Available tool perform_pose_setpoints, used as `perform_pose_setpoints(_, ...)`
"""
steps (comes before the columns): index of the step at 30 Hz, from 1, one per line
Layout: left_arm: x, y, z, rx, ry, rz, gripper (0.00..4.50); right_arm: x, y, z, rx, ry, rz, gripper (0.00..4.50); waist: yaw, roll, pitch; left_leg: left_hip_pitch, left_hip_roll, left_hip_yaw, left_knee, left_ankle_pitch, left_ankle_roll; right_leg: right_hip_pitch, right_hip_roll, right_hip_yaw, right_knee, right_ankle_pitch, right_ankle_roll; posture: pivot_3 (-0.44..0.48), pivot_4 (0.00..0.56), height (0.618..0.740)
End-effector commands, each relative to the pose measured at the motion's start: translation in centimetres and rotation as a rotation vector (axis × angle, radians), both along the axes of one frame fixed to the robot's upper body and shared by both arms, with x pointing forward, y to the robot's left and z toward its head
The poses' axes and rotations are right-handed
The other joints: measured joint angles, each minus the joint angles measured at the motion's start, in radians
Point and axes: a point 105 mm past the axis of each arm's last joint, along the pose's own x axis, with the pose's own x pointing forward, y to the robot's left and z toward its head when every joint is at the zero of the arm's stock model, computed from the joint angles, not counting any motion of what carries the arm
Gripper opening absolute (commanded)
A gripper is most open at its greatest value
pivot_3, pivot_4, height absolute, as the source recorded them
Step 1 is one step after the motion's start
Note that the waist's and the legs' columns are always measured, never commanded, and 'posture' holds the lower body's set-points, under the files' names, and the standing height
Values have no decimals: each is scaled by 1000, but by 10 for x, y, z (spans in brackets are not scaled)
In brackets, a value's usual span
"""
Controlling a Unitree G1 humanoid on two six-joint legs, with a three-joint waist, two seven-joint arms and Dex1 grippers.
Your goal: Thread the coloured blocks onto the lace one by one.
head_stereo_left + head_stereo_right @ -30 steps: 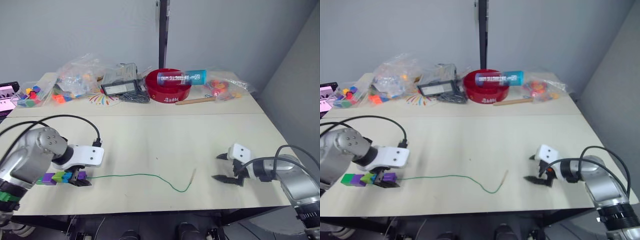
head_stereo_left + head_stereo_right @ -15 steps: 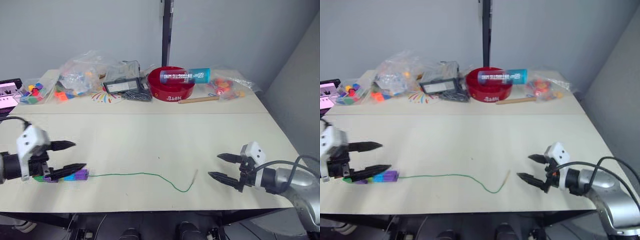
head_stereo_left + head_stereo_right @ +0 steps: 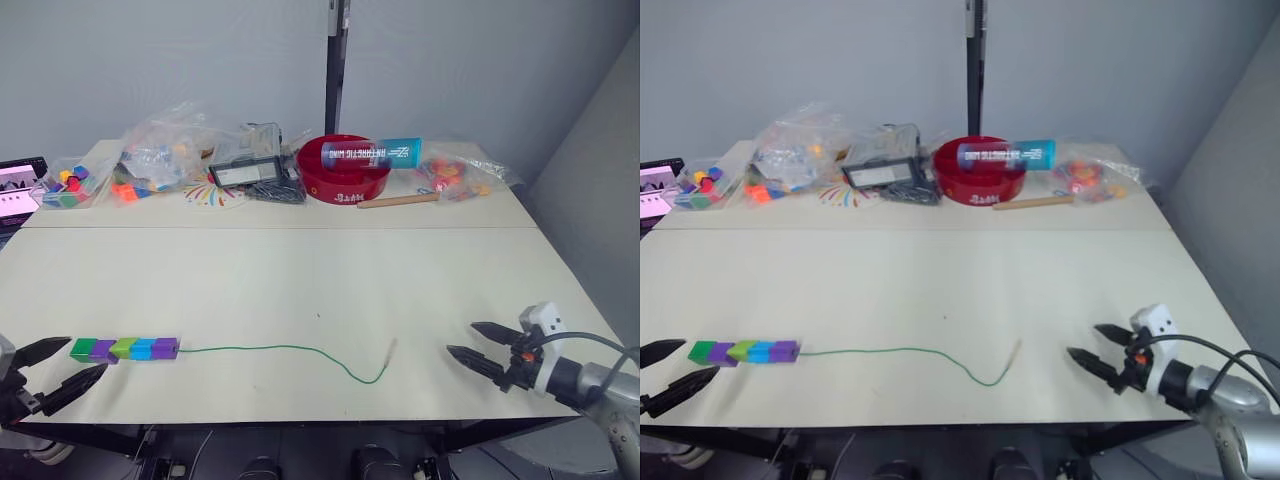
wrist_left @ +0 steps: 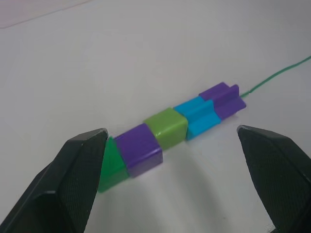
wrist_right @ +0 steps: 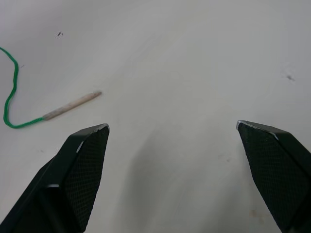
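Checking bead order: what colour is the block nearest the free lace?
Purple block, clearest in the left wrist view.

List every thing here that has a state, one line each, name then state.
Coloured blocks: five in a touching row on the table, threaded on the lace.
Lace: slack on the table, pale tip free.
Left hand: open, holding nothing.
Right hand: open, holding nothing.
Red bowl: upright, a tube lying across it.

Left pincer: two black tapered fingers with pointed tips; finely textured, wedge-shaped pads in the wrist view.
Right pincer: two black pointed fingers, a white block housing on top, small red-orange spots at the finger base.
Right forearm: silver-grey, rounded.
Cable: thick, black, looping over the right wrist.
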Motion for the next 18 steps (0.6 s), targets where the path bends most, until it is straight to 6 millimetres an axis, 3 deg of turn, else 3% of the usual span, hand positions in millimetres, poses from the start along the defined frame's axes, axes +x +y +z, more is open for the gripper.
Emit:
perform_pose_setpoints(1,-1,-1,1,6,-12,-9,4500,0,-9,6,-14,-43,3,4440,0,0,0,0,0,0,0,0,0,0,0,0,0,0,0,0,150,731)
perform_pose_setpoints(18,5,-7,-5,-6,42,-60,4500,-2,-14,-4,-19,-57,-36,4440,-1,0,0,0,0,0,0,0,0,0,0,0,0,0,0,0,150,731)
